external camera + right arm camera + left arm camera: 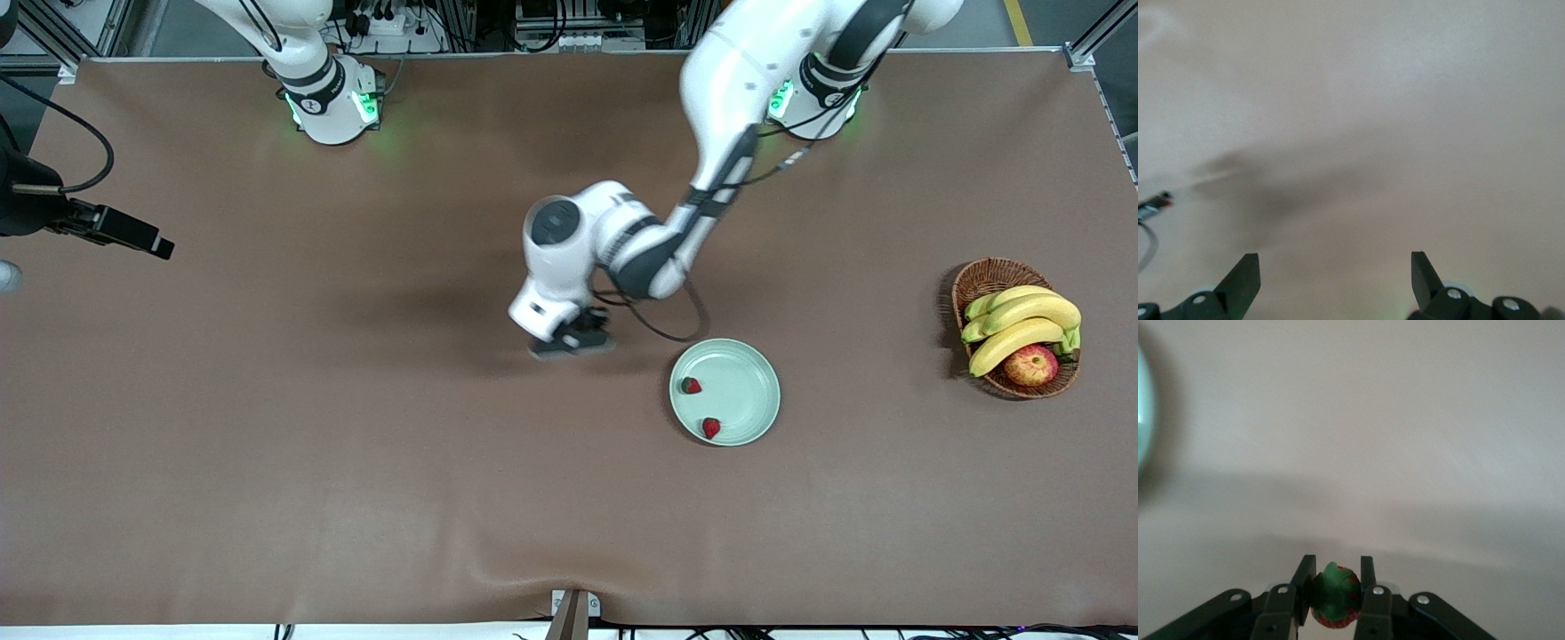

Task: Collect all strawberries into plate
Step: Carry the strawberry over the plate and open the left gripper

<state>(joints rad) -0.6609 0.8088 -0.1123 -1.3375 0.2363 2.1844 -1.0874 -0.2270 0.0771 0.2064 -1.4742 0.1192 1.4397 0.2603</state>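
Left gripper [1335, 593] clamped on one strawberry [1335, 603]; two strawberries in the plate [751, 369].

The left gripper [573, 342] is low over the middle of the tabletop [356, 462], beside the plate on the side toward the right arm's end; its fingers [1304, 577] press the berry from both sides, green cap facing the wrist camera. The plate lies near the tabletop's centre and holds one strawberry [691, 386] and a second strawberry [711, 428] nearer the front camera. The right gripper [1336, 277] waits with fingers apart, holding nothing. A wicker basket [991, 276] with bananas [1022, 320] and an apple [1031, 365] sits near the left arm's end.
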